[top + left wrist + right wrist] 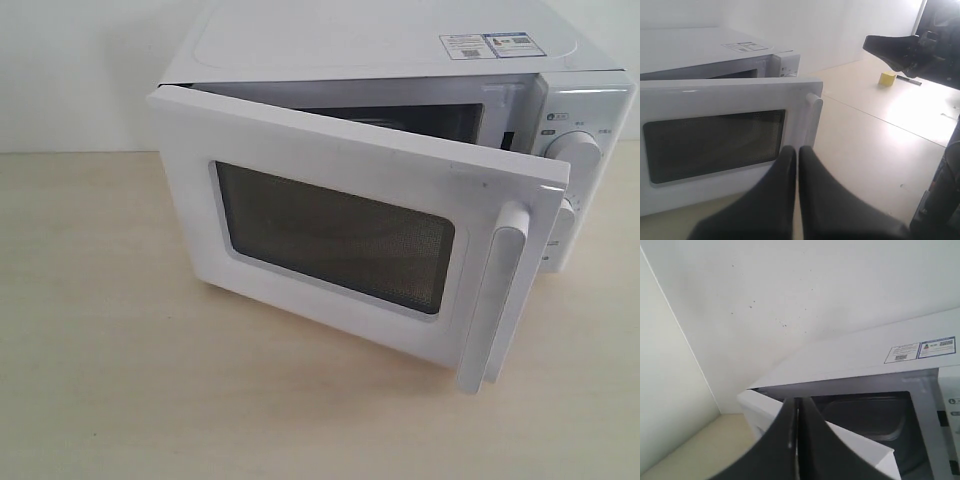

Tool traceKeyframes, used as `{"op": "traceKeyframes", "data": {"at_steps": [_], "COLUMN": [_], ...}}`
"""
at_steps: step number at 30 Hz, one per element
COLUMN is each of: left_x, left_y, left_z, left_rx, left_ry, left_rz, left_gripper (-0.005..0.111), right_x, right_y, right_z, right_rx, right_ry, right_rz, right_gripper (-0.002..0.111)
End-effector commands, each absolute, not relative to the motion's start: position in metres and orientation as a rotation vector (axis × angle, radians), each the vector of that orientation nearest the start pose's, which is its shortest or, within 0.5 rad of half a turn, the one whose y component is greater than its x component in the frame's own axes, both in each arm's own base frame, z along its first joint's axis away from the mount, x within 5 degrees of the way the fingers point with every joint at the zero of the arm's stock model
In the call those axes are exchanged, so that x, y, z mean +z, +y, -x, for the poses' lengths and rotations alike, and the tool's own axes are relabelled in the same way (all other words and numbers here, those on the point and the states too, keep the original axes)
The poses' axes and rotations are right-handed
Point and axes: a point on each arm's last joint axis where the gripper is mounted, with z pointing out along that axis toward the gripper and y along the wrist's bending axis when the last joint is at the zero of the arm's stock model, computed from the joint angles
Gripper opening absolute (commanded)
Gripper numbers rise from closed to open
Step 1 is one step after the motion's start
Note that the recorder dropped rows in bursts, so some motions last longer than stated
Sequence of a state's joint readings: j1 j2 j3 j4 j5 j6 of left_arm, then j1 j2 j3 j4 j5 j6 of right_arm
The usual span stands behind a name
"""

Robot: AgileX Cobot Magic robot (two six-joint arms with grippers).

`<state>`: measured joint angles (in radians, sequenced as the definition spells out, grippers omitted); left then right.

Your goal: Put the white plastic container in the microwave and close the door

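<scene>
Microwave [400, 40] on bench [90, 360]. Door [330, 150] ajar, handle [500, 300] side swung out from the body. Dark mesh window [335, 235]. Sticker [487, 45] on top with blue and red marks, print too small to read. Markings beside dial [573, 150] illegible, brand not readable. Left hand [796, 150] closed, empty, back from door's outer face; no contact. Right hand [797, 402] closed, empty, held back from door. White plastic container not visible in any view; cavity mostly hidden behind door. Small yellow block [887, 78] on bench, well apart.
</scene>
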<state>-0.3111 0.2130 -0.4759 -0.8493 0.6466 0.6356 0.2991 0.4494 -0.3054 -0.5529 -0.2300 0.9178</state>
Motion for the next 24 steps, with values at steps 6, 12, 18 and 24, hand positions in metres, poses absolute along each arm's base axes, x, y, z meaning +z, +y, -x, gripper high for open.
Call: {"op": "traceKeyframes", "data": {"at_steps": [6, 12, 18, 24], "left_x": [0.317, 0.317, 0.317, 0.317], "left_y": [-0.051, -0.051, -0.051, -0.051], "left_z": [-0.027, -0.027, -0.027, -0.027], "left_rx": [-0.704, -0.704, -0.704, -0.704], "left_ry": [1.634, 1.634, 1.634, 1.634], "left_rz": [-0.522, -0.522, -0.522, -0.522], "left_gripper": [0.004, 0.004, 0.004, 0.004], "right_x": [0.288, 0.285, 0.286, 0.284], "right_y": [0.036, 0.028, 0.019, 0.024], "right_z": [-0.103, -0.107, -0.105, -0.087], "right_rx": [0.363, 0.221, 0.112, 0.301], "right_ry": [1.590, 1.699, 1.993, 2.302], "right_rz": [0.185, 0.172, 0.113, -0.078], "right_gripper": [0.000, 0.000, 0.000, 0.000]}}
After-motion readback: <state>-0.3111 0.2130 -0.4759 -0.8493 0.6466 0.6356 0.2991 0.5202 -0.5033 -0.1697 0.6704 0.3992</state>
